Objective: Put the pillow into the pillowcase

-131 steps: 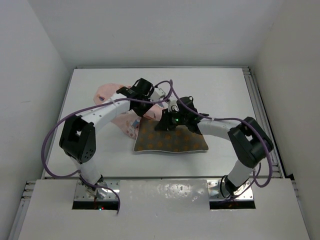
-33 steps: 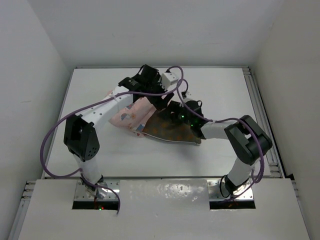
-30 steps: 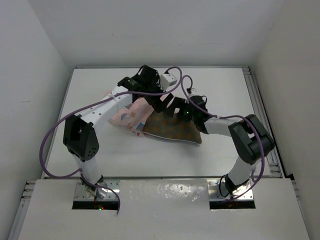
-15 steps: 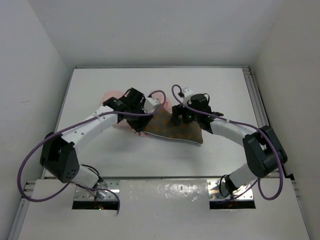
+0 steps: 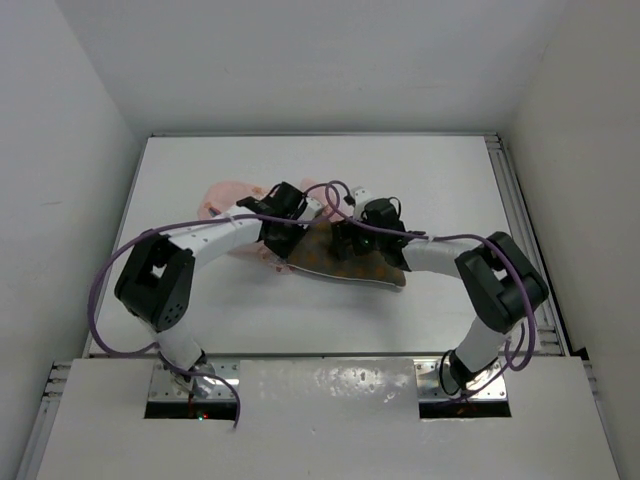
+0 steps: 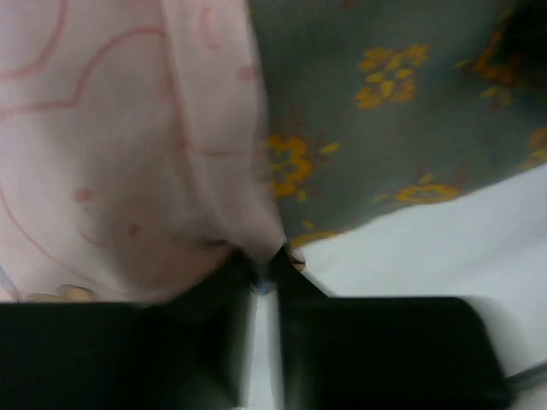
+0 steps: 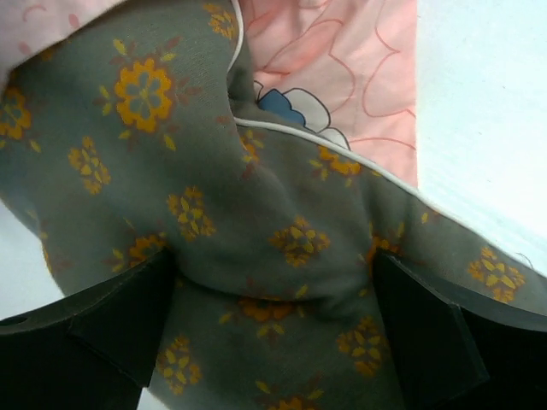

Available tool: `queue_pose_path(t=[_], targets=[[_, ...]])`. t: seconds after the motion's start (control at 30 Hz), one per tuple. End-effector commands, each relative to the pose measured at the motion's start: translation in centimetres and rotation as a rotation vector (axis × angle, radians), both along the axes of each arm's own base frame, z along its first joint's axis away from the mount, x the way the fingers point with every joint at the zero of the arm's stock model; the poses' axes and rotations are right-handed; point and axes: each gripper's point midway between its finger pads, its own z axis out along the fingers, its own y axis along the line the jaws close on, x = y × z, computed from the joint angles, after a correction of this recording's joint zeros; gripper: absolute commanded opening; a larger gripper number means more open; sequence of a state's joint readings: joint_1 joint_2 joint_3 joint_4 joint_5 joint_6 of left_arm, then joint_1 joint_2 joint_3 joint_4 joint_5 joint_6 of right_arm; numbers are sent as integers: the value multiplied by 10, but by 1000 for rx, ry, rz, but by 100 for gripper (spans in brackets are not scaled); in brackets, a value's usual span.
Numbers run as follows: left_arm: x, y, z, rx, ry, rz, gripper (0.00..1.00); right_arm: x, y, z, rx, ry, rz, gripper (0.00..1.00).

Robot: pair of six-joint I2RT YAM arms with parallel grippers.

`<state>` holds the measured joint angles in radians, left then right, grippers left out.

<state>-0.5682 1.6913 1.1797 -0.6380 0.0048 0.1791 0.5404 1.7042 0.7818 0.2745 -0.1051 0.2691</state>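
Observation:
The pillow, dark olive with orange flowers and a pale edge, lies mid-table with its left end against the pink pillowcase. My left gripper sits at the seam between them. In the left wrist view the left gripper is shut, pinching the edge of the pillowcase right beside the pillow. My right gripper is over the pillow's middle. In the right wrist view the right gripper stands wide, its fingers either side of a bunched fold of the pillow, with the pillowcase beyond.
The white table is boxed in by pale walls at the back and sides. A metal rail runs along its right edge. Purple cables loop off both arms above the cloth.
My left gripper dropped to the pillowcase's edge and shut on it. The right jaws opened wide around the pillow's fold. The pillowcase's near part now lies lower and flatter.

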Motion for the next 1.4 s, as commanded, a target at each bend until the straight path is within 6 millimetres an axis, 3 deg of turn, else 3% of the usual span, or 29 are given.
queue_pose_path(t=[0.0,0.07,0.1,0.13,0.27,0.37,0.4,0.43,0.5,0.6,0.67,0.7,0.87,0.97,1.07,1.13,1.2,1.37], targets=[[23,5,4,-9,-55,64,1,-17,5,-22,-8,90,-1,85],[24,-1,14,-27,-58,35,0,-20,10,-23,17,117,15,53],[21,-4,20,-19,-56,14,0,-21,13,-21,33,127,9,12],[18,-10,27,-35,-52,-32,0,-21,16,-19,48,127,16,0],[17,-35,66,-57,-93,-151,0,-16,33,11,161,110,44,0],[-7,-68,84,-118,-57,-318,0,0,38,48,401,87,-71,0],[-14,-77,88,-150,-46,-367,0,13,42,75,517,7,-85,0],[-19,-83,90,-156,-43,-394,0,16,33,78,580,5,-130,0],[-28,-90,87,-180,-19,-422,0,28,34,116,775,-40,-170,0],[-28,-84,79,-190,5,-396,0,39,27,141,891,-52,-232,0],[-21,-77,82,-205,0,-365,0,36,22,149,922,-69,-243,0],[-17,-74,84,-212,-5,-352,0,33,19,163,945,-105,-237,0],[5,-44,85,-186,-43,-251,0,14,-1,182,955,-180,-260,0],[6,-38,80,-189,-31,-236,3,7,-8,191,942,-212,-269,0],[-6,-53,77,-224,-2,-302,8,6,-5,186,932,-201,-276,0],[-14,-69,80,-245,1,-367,8,7,7,176,957,-152,-266,0],[-19,-87,88,-296,11,-423,8,6,22,178,984,-140,-224,0],[-30,-108,100,-394,42,-494,8,17,36,137,935,-69,-258,0]])
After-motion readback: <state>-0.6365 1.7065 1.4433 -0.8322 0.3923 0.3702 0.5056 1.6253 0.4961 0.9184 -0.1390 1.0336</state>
